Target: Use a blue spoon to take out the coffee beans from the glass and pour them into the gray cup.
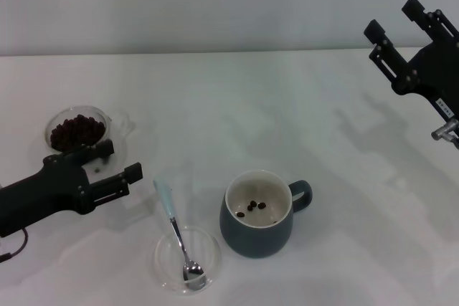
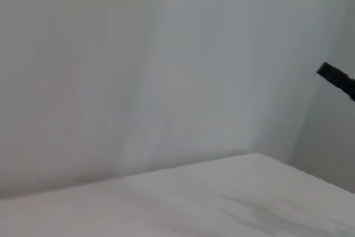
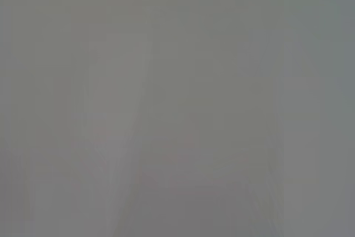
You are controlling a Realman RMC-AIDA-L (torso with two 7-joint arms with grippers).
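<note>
The glass (image 1: 106,117) stands at the left of the table and holds a heap of coffee beans (image 1: 77,131). My left gripper (image 1: 122,160) lies low just in front of the glass, open and empty, its far side overlapping the glass. The blue spoon (image 1: 166,200) lies to the right of that gripper, its metal bowl resting in a shallow clear dish (image 1: 208,249) and its pale handle pointing away over the rim. The gray cup (image 1: 257,234) stands to the right of the dish with a few beans (image 1: 253,206) inside. My right gripper (image 1: 392,19) is raised at the far right, open and empty.
The white table (image 1: 251,105) runs back to a plain wall. The left wrist view shows wall, table surface and a dark bar (image 2: 338,79) at its edge. The right wrist view shows only plain grey.
</note>
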